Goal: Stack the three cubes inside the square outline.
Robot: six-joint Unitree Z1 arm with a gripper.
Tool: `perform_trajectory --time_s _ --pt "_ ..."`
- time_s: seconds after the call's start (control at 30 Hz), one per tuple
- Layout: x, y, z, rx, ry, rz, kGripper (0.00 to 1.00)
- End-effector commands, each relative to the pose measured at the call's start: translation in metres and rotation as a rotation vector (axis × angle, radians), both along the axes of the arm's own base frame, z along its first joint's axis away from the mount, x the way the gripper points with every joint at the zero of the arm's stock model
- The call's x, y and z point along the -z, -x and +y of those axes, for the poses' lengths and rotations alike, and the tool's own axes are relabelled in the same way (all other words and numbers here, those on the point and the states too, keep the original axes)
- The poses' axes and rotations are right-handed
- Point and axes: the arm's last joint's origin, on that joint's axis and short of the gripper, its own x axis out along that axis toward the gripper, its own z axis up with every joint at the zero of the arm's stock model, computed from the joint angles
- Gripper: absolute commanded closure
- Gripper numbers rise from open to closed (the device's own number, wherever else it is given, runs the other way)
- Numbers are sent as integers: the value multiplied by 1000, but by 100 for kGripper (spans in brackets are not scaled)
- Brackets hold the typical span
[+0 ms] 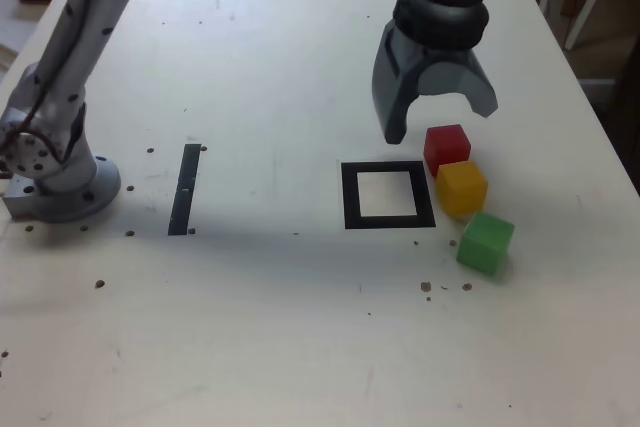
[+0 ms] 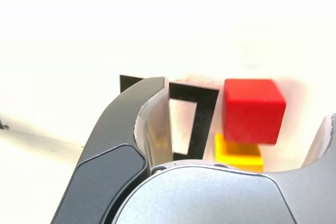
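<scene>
The square outline lies empty mid-table, waiting for its stack. Above and beyond it the gripper hangs wide open, holding nothing, seemingly lined up for the red cube. The yellow cube and green cube trail off toward the exterior view's right.

Red cube, yellow cube, green cube, all solid colours. Square outline: black tape frame w/ pale centre. Tape strip: black. End effector: grey. Table: off-white w/ small dark specks.
</scene>
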Motion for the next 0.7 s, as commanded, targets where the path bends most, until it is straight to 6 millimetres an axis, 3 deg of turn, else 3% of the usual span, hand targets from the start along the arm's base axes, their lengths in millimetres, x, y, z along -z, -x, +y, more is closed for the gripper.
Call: perform_trajectory --time_s 0.0,0.3,0.67 --pt "4 -4 2 -3 7 5 3" --pt "22 -20 5 5 41 27 8" --pt "35 -33 6 20 69 47 24"
